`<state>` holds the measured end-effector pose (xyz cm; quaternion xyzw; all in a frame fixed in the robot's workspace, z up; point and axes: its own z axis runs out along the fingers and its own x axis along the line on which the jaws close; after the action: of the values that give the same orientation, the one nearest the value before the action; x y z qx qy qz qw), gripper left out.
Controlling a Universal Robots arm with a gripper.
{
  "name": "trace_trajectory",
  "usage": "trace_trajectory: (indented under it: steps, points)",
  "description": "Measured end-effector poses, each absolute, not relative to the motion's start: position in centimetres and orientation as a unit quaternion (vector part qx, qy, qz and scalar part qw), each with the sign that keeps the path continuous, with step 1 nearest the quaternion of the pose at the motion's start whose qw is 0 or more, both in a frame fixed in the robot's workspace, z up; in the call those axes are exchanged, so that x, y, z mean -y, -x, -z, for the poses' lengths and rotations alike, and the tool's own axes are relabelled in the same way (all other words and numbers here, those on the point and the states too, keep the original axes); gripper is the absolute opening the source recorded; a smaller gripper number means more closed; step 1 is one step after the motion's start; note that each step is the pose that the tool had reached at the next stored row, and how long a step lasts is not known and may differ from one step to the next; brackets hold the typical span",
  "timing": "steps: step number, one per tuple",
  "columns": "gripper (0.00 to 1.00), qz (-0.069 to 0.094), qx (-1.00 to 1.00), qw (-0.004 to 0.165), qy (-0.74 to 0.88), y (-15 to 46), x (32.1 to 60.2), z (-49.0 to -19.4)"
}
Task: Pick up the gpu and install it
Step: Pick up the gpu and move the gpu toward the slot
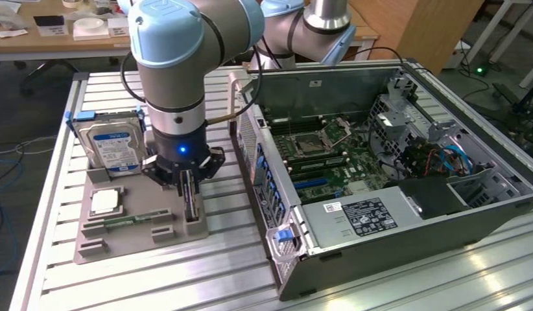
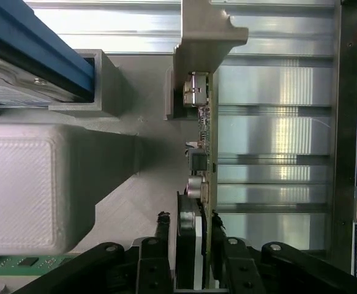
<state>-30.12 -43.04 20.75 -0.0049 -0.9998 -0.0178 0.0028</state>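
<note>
A single gpu [image 1: 193,204] is being counted, along with one silver hard drive [image 1: 111,148], one square processor chip [image 1: 105,202] and one slim green memory stick [image 1: 139,220], so four loose parts are being tallied in all. One grey holder tray [image 1: 119,249] is being counted beneath them, and one open computer case [image 1: 405,253] beside it, with one labelled power supply [image 1: 362,217] being counted inside. One end effector [image 1: 187,189] is being counted above the tray. One slatted metal surface [image 1: 206,278] is being counted under everything.
</note>
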Motion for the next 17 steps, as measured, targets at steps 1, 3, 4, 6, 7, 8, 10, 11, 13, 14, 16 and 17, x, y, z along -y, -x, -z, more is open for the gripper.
trace_trajectory:
  steps: [1,3,4,6,7,8,10,11,13,14,16,17]
  points:
    - [0.36,0.018,1.0,0.003,0.005,30.08,43.04,-20.74]
    - [0.29,0.018,1.0,0.003,0.005,30.01,43.04,-20.74]
    - [0.29,0.018,1.0,0.003,0.005,29.99,43.04,-20.74]
    - [0.29,0.018,1.0,0.003,0.005,29.95,43.04,-20.74]
    - [0.29,0.018,1.0,0.003,0.005,29.92,43.04,-20.74]
    - [0.29,0.018,1.0,0.003,0.005,29.91,43.04,-20.75]
    - [0.28,0.018,1.0,0.003,0.005,29.91,43.04,-20.74]
    - [0.28,0.018,1.0,0.003,0.005,29.9,43.04,-20.74]
    - [0.28,0.018,1.0,0.003,0.005,29.9,43.04,-20.74]
    - [0.28,0.018,1.0,0.003,0.005,29.9,43.04,-20.75]
    - [0.28,0.018,1.0,0.003,0.005,29.9,43.04,-20.74]
    - [0.28,0.018,1.0,0.003,0.005,29.9,43.04,-20.74]
